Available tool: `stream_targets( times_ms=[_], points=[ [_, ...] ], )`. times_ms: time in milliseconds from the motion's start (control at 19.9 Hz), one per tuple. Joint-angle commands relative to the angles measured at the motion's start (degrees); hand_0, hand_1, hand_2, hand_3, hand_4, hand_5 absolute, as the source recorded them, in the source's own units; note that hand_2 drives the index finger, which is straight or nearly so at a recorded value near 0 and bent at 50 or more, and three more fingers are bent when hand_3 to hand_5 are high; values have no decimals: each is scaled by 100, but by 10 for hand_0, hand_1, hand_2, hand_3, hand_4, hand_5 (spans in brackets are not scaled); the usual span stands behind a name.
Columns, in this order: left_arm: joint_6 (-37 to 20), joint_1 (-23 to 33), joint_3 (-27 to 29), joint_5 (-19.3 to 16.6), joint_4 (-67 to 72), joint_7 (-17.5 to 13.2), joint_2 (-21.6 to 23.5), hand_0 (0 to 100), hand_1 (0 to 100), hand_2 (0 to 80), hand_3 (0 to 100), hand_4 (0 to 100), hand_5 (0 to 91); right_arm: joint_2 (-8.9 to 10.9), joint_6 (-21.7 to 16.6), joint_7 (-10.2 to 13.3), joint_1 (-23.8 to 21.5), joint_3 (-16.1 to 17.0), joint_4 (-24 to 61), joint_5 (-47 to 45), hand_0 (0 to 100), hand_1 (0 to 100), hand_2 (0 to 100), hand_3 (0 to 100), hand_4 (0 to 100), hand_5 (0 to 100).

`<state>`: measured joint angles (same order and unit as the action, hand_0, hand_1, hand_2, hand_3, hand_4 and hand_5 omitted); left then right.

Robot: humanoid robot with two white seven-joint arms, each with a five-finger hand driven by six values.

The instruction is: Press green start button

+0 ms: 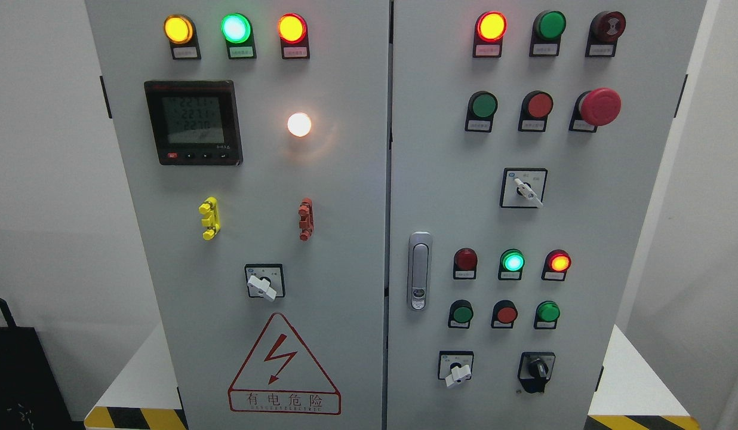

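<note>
Neither robot hand is seen in the head view, so the state of the fingers cannot be told, and places cannot be set against a hand; the panel itself is used instead. Nearest, at the bottom of the right door, a white-handled selector (456,371) and a black rotary switch (536,370) are seen. Just above them a row of three buttons is found: green button (463,313), red button (506,313), second green button (547,312). Above that, three lamps are mounted, the middle green lamp (512,261) being lit. The door latch (420,270) is set to their left. Higher up, a green push button (483,106) is placed beside a red one (539,106) and the red mushroom stop (599,107). Which green button is the start one cannot be told.
</note>
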<state>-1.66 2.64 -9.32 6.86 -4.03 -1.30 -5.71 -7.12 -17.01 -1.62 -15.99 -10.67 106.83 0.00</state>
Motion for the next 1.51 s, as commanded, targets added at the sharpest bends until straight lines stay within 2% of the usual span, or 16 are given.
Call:
stream_targets(
  times_ms=[0,403,906,1006,1107,1208,1358,1459],
  points=[
    [-1,0,0,0,-1,-1,0,120,556,0,0,0,0,0,-5,-5,-1,4,-4,44,34,127,0,0,0,0],
    [-1,0,0,0,-1,-1,0,120,556,0,0,0,0,9,-13,-5,25,48,14,44,35,127,0,0,0,0],
    [-1,0,0,0,-1,-1,0,120,556,0,0,0,0,9,-48,22,420,259,23,175,30,143,0,0,0,0],
    [-1,0,0,0,-1,-1,0,120,556,0,0,0,0,9,-136,48,578,494,-21,761,29,151,0,0,0,0],
    [-1,0,0,0,-1,-1,0,120,556,0,0,0,0,9,-495,57,693,802,-213,1675,39,169,0,0,0,0],
    [-1,0,0,0,-1,-1,0,120,556,0,0,0,0,0,-864,92,772,935,-311,2099,50,184,0,0,0,0],
    [-1,0,0,0,-1,-1,0,120,556,0,0,0,0,-9,-927,118,851,1032,-294,2442,75,215,0,22,0,0],
    [-1,0,0,0,-1,-1,0,120,556,0,0,0,0,-9,-945,118,957,1285,-294,2924,91,223,0,37,36,0]
  ],
)
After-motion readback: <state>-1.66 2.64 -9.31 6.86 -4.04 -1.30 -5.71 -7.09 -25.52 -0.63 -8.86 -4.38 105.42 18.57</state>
